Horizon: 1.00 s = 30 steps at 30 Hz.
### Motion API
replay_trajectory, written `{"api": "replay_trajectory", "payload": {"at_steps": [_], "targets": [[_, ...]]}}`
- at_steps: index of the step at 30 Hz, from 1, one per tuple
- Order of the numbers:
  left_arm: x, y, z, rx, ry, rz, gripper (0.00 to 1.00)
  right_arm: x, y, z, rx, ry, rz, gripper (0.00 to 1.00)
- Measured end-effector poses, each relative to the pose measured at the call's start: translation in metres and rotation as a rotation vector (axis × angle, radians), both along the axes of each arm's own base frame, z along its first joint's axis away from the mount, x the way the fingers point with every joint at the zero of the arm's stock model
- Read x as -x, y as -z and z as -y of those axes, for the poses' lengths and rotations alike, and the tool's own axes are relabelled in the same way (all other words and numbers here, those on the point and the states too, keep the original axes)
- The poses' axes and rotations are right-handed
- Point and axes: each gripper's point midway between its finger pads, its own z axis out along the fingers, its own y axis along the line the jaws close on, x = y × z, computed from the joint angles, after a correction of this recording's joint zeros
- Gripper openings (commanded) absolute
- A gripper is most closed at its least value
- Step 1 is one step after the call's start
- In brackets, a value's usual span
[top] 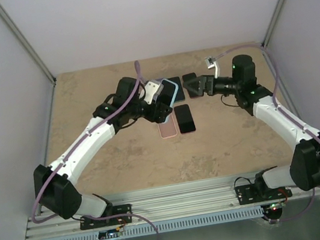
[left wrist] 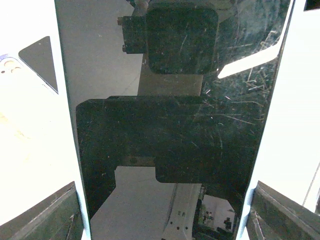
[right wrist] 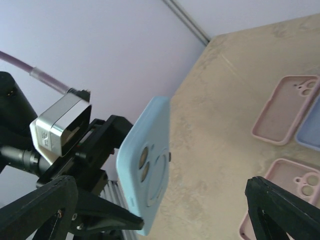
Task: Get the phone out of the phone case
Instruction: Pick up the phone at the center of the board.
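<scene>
A phone (left wrist: 170, 125) with a scratched black screen sits in a light-blue phone case (right wrist: 150, 165) and is lifted off the table. My left gripper (left wrist: 167, 212) is shut across its width, one finger (left wrist: 50, 215) on each case edge. From above, the cased phone (top: 169, 92) hangs over the table's middle in the left gripper (top: 161, 106). My right gripper (top: 194, 86) stands just right of it, open and holding nothing. In the right wrist view the case's back with its camera holes faces me, and the right gripper (right wrist: 195, 207) is spread wide but still short of it without touching.
On the beige table (top: 96, 99) below lie an empty pink case (top: 168, 128) and a bare black phone (top: 184, 118), with dark items (top: 189, 78) farther back. The right wrist view shows pink cases (right wrist: 285, 107) and a lavender one (right wrist: 312, 125). Grey walls enclose the table.
</scene>
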Motion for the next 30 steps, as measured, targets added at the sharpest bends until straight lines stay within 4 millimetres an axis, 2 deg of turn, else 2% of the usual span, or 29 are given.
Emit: {"api": "replay_trajectory", "payload": {"at_steps": [4,8,13,19,30], "targets": [[-0.003,-0.005,0.001,0.018,-0.028,-0.008,0.22,0.008,-0.002,-0.013,-0.007,-0.036,0.001,0.81],[-0.008,-0.011,0.004,0.038,-0.041,-0.009,0.22,0.010,-0.003,-0.022,-0.006,-0.054,-0.002,0.77],[-0.012,-0.007,0.006,0.039,-0.050,-0.021,0.23,0.009,-0.001,-0.038,0.008,-0.072,-0.001,0.67],[-0.019,0.003,0.008,0.022,-0.071,-0.045,0.24,0.006,0.014,-0.049,0.039,-0.058,-0.036,0.59],[-0.024,0.015,0.013,-0.015,-0.091,-0.050,0.26,0.002,0.047,-0.068,0.076,-0.054,-0.130,0.26]]}}
